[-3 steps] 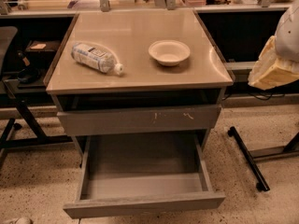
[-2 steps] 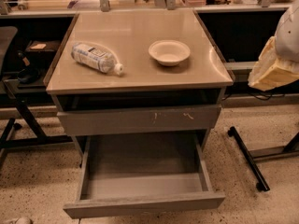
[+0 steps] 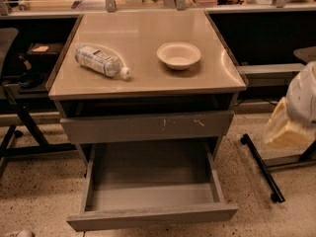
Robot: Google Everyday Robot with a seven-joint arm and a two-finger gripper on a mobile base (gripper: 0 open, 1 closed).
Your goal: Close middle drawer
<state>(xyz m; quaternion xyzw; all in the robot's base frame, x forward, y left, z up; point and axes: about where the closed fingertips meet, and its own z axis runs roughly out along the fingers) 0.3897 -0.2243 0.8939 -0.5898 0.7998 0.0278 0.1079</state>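
Risk first: pincer [image 3: 291, 115] hangs at 3 o'clock, well apart from the cabinet and off to one side of the middle drawer [image 3: 150, 215]. Whether it is wide or narrow I cannot tell. In my judgement, a push landing off-centre on the plain front could skew the box and jam it. An approach that comes in high would strike the scratched drawer front [image 3: 145, 126] above.

Middle drawer: at 6 o'clock, pulled far out, inside bare.

On the counter [image 3: 143, 28]: bowl [image 3: 178, 55] at 12 o'clock, empty; bottle [image 3: 101, 61] lying at 10 o'clock.
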